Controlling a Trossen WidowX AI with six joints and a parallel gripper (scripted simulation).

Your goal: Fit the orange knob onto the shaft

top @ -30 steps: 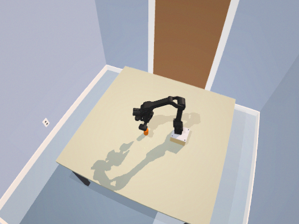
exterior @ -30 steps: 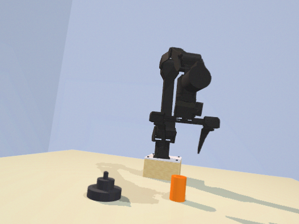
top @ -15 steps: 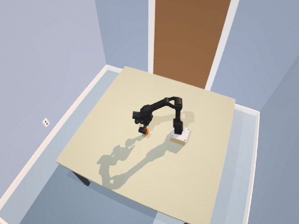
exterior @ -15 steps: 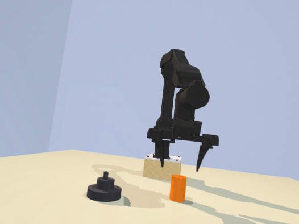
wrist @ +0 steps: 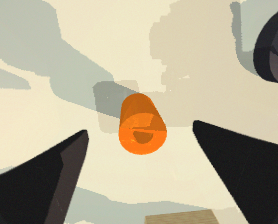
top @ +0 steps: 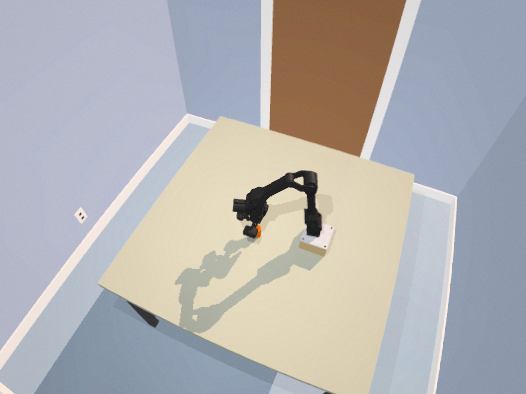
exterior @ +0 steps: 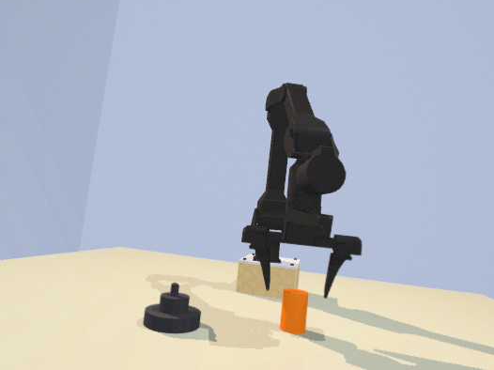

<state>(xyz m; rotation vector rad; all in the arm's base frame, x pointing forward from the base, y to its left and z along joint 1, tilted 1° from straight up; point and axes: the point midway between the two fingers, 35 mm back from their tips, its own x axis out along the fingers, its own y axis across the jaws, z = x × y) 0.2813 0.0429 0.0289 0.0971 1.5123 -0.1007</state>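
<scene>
The orange knob (top: 258, 231) (exterior: 294, 313) (wrist: 143, 146) stands upright on the table. In the wrist view its top shows a D-shaped hole with the flat side toward the top of the picture. My gripper (exterior: 297, 293) (wrist: 141, 129) is open and empty, pointing down, with its fingertips around the level of the knob's top and one to each side of it. The dark round pedestal (exterior: 172, 319) (wrist: 262, 56) stands apart from the knob, to its left in the exterior view, with its shaft (exterior: 175, 289) upright. The arm hides the pedestal in the top view.
The arm's base block (top: 312, 248) (exterior: 268, 278) (wrist: 182, 218) stands on the table (top: 320, 317) (exterior: 84, 298), behind the knob in the exterior view. The arm's shadows lie across the table.
</scene>
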